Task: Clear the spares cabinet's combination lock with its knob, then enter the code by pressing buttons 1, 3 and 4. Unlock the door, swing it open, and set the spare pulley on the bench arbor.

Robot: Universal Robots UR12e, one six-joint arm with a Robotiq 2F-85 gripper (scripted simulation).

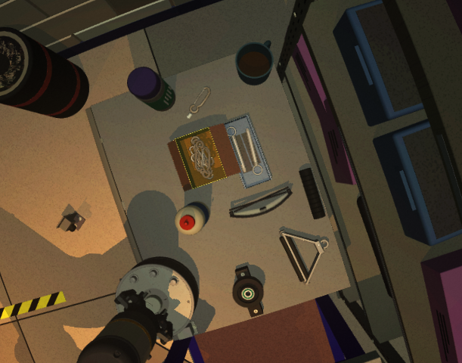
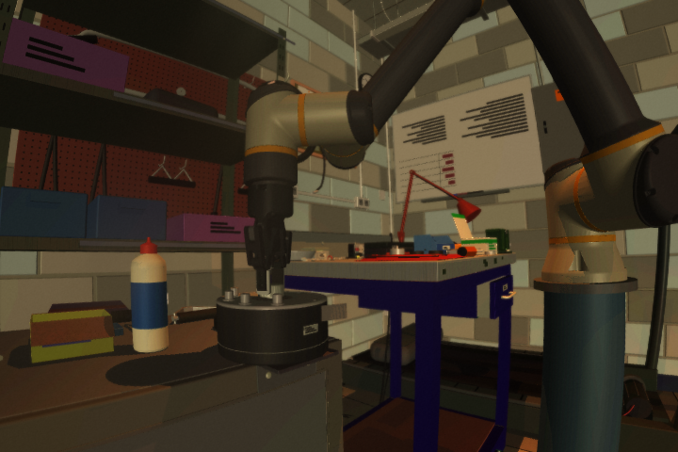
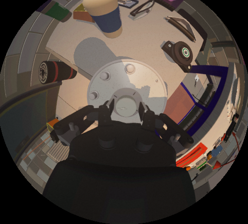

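Note:
My gripper (image 3: 125, 108) points straight down over the round combination lock (image 2: 272, 326) at the bench's near corner, open around the pale knob (image 3: 125, 105) in the middle of the lock's top face. Three round buttons (image 3: 105, 75) stand in an arc on the grey face beside the knob. In the side camera the arm (image 1: 121, 336) covers part of the lock (image 1: 157, 297). A black bearing-like mount with a green ring (image 1: 246, 293) sits on the bench near the lock. The cabinet door and pulley are not identifiable.
Behind the bench stands a shelf rack with blue bins (image 2: 41, 212) and purple boxes. On the bench are a glue bottle (image 2: 149, 298), a yellow-brown box (image 2: 71, 335), a triangular handle (image 1: 303, 254) and a mug (image 1: 254, 62). A blue table (image 2: 420, 277) stands to the right.

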